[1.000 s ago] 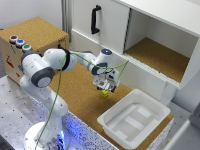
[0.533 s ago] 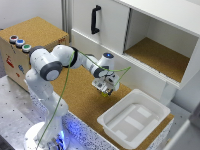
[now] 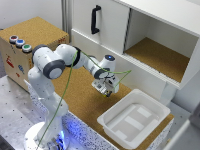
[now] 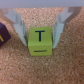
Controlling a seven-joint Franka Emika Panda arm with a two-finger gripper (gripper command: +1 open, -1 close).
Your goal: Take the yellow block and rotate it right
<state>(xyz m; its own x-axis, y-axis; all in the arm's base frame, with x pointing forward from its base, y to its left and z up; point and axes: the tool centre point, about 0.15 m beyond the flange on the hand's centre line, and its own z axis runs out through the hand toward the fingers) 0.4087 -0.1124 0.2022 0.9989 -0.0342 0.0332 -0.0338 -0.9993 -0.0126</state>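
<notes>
The arm has come down beside the white tub [image 3: 134, 119]. End effector [image 4: 40, 44] sits open around the yellow block [image 4: 40, 41], low over the cork surface [image 3: 85, 102].

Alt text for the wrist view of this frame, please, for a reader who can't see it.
A yellow-green block marked with a dark "T" sits on a cork surface between the two fingers of the gripper, which stand close at its sides. Part of a purple object shows at the frame's edge.

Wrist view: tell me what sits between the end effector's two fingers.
The yellow block, marked with a T, sits on the cork surface between the fingers. The wrist view shows this; the exterior view mostly hides it.
</notes>
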